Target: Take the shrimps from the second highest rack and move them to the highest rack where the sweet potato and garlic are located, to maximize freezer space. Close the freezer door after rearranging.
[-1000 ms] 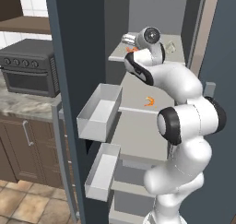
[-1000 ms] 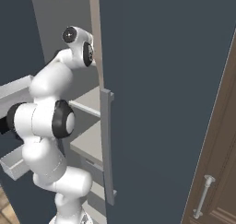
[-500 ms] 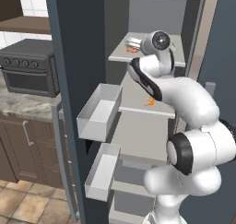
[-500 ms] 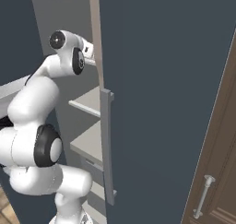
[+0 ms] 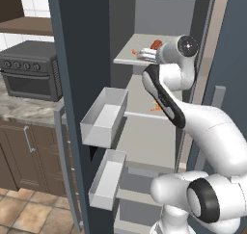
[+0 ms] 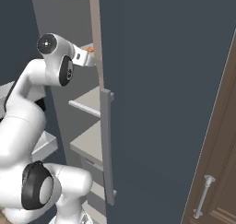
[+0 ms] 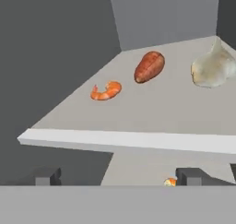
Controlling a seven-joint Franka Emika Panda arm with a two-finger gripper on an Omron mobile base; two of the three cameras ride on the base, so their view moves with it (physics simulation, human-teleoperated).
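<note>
Your tool [image 7: 117, 176] sits just outside the front edge of the highest rack [image 7: 124, 139], its two dark fingertips [image 7: 47, 176] spread wide apart with nothing between them. Only their tops show in the hand view; the rest is cut off at the bottom.

Ahead of the tool, on that rack, one shrimp [image 7: 106, 90] lies toward the left, closest to you. Beyond it and a little to the right is the sweet potato [image 7: 149, 66], well apart from the shrimp. The garlic [image 7: 213, 67] lies far right, its edge cut by the frame.

Below the tool, under the rack's front lip, you can just make out a second shrimp [image 7: 170, 182] on the second highest rack [image 7: 138, 165]. Only a small orange sliver shows beside the right fingertip, so you cannot tell how it lies. From the left base view the same shrimp [image 5: 155, 106] appears as a few orange specks, mostly hidden behind the arm's dark forearm.

In the left base view the wrist covers much of the top rack; most of the sweet potato [image 5: 155, 45] peeks out past it. In the right base view the freezer door [image 6: 161, 94] hides nearly the whole interior, and the tool is tucked behind its edge.

The door stands open.
</note>
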